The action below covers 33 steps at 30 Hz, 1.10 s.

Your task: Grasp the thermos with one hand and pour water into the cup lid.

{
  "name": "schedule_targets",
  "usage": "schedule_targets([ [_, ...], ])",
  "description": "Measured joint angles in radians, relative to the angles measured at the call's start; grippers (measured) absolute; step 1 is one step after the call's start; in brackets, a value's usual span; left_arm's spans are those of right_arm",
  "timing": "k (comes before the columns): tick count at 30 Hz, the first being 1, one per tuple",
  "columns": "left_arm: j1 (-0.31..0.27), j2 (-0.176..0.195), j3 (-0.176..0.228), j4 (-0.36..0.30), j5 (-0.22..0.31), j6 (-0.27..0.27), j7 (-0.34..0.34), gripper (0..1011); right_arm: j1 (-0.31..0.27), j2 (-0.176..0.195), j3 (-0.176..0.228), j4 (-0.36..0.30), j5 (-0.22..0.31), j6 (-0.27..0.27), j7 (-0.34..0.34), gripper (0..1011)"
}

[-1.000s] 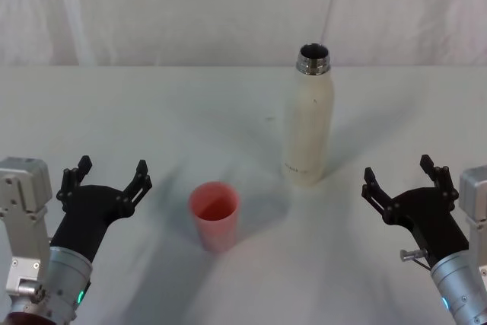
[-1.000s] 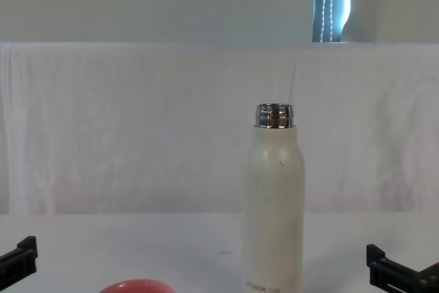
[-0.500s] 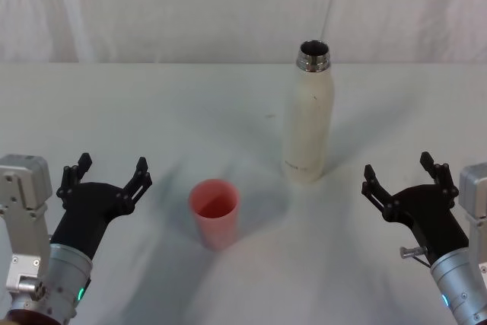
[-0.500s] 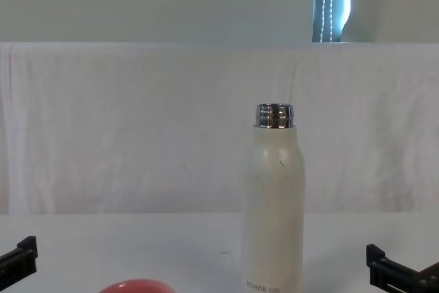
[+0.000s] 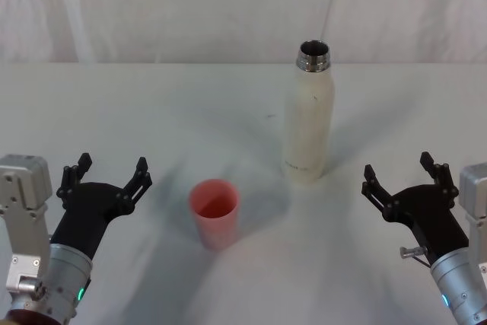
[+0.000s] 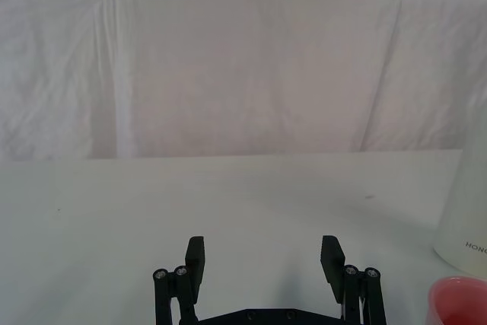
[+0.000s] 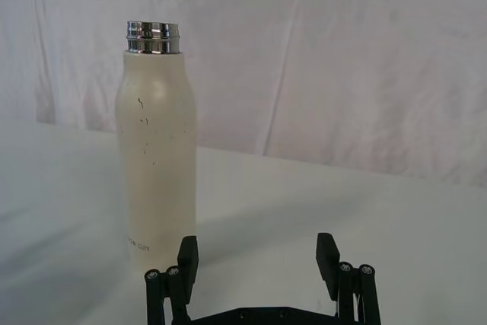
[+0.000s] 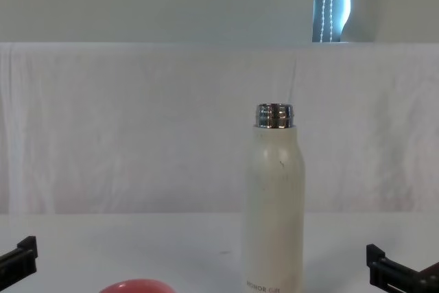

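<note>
Nothing has shifted over the last second. The thermos point(image 5: 309, 116) stands upright, uncapped, far right on the bench point(image 5: 152, 112). The cup lid point(image 5: 214, 214) sits near left of it. Right hand point(image 5: 401, 178) and left hand point(image 5: 106, 173) both hover wide, well apart. Grasp not begun.

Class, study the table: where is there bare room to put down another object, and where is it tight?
Bare table lies left of the thermos, behind the cup lid, and between cup lid and right gripper. Tightest is the gap between cup lid and thermos; the open left gripper flanks the cup lid.
</note>
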<state>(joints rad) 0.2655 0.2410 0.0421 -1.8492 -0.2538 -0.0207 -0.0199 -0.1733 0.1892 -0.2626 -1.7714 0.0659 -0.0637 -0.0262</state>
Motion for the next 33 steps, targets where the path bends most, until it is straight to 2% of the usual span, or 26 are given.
schedule_targets([
  [24,0.0,0.0,0.0,0.0,0.0,0.0,0.0,1001,0.0,0.0,0.0,0.0,0.0,0.0,0.0,1001],
  [28,0.0,0.0,0.0,0.0,0.0,0.0,0.0,1001,0.008,-0.011,0.005,0.012,0.0,-0.001,0.02,1001],
  [33,0.0,0.0,0.0,0.0,0.0,0.0,0.0,1001,0.034,-0.029,0.013,0.034,0.025,0.0,0.072,1001],
])
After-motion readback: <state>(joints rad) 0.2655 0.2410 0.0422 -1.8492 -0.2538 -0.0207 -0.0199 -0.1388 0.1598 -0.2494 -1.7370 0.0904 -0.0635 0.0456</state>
